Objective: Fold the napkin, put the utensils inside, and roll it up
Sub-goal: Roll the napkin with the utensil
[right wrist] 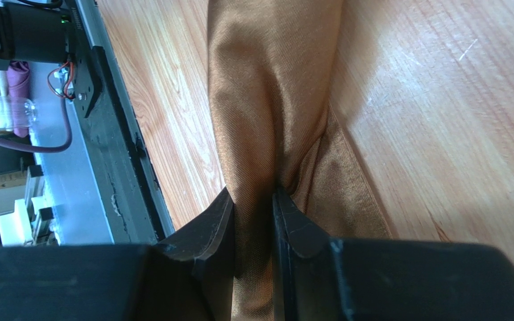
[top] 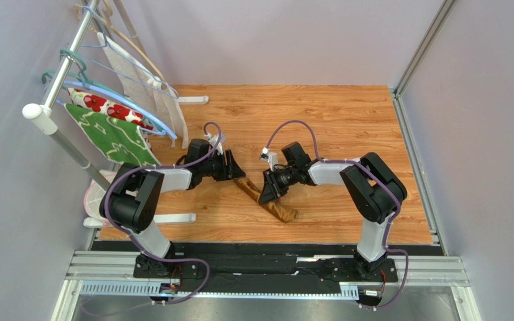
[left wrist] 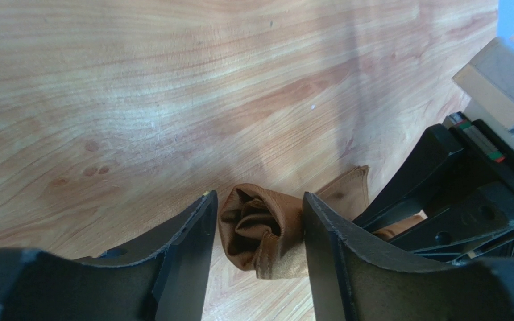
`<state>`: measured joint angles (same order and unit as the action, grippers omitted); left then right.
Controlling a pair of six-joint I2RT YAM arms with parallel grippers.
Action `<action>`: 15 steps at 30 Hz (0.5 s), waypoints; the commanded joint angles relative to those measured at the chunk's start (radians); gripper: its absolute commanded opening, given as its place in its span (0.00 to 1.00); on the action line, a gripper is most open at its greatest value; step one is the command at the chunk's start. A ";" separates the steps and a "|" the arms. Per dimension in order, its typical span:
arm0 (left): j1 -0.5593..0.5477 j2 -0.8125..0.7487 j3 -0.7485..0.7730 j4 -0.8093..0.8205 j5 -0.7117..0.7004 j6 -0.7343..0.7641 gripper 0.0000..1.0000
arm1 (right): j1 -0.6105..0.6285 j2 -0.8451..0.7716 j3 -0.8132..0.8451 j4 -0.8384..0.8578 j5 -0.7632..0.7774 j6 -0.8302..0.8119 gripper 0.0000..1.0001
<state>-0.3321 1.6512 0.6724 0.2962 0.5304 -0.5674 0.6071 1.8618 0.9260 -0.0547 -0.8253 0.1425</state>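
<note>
The napkin (top: 282, 211), golden-brown with a slight sheen, lies diagonally on the table (top: 320, 120) as a narrow roll, pinched flat partway along. Its left end seems loosely coiled.

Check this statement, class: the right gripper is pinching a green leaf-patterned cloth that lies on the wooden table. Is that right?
Not quite: the cloth is wrong. The right gripper is pinching the golden-brown napkin that lies on the wooden table. The right wrist view shows its fingers closed on that brown fabric.
</note>
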 commanded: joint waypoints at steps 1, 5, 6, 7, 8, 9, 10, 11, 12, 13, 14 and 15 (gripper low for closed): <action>0.004 0.031 0.027 0.057 0.054 -0.015 0.46 | -0.007 0.053 -0.003 -0.060 0.029 -0.011 0.16; 0.004 0.048 0.033 0.058 0.068 -0.020 0.03 | -0.007 0.010 0.036 -0.129 0.067 -0.017 0.35; 0.004 0.051 0.036 0.054 0.068 -0.020 0.00 | -0.007 -0.004 0.046 -0.152 0.093 -0.021 0.42; 0.004 0.058 0.039 0.050 0.069 -0.020 0.00 | -0.006 -0.019 0.072 -0.196 0.112 -0.026 0.48; 0.004 0.061 0.042 0.046 0.071 -0.020 0.00 | -0.004 -0.056 0.085 -0.218 0.130 -0.035 0.52; 0.004 0.065 0.046 0.041 0.071 -0.019 0.00 | 0.002 -0.076 0.095 -0.238 0.165 -0.040 0.55; 0.004 0.068 0.047 0.038 0.072 -0.019 0.00 | 0.006 -0.094 0.109 -0.275 0.187 -0.044 0.57; 0.004 0.071 0.050 0.032 0.074 -0.019 0.00 | 0.013 -0.136 0.135 -0.293 0.242 -0.049 0.58; 0.004 0.073 0.053 0.029 0.074 -0.017 0.00 | 0.028 -0.153 0.149 -0.307 0.271 -0.052 0.61; 0.004 0.078 0.056 0.026 0.075 -0.015 0.00 | 0.040 -0.174 0.160 -0.335 0.306 -0.055 0.61; 0.004 0.081 0.058 0.021 0.077 -0.015 0.00 | 0.055 -0.191 0.183 -0.342 0.345 -0.060 0.62; 0.004 0.082 0.061 0.023 0.077 -0.015 0.00 | 0.094 -0.220 0.191 -0.350 0.426 -0.072 0.63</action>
<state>-0.3321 1.7206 0.6971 0.3103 0.5907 -0.5930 0.6266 1.7599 1.0309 -0.3122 -0.6304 0.1200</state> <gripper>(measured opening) 0.018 0.613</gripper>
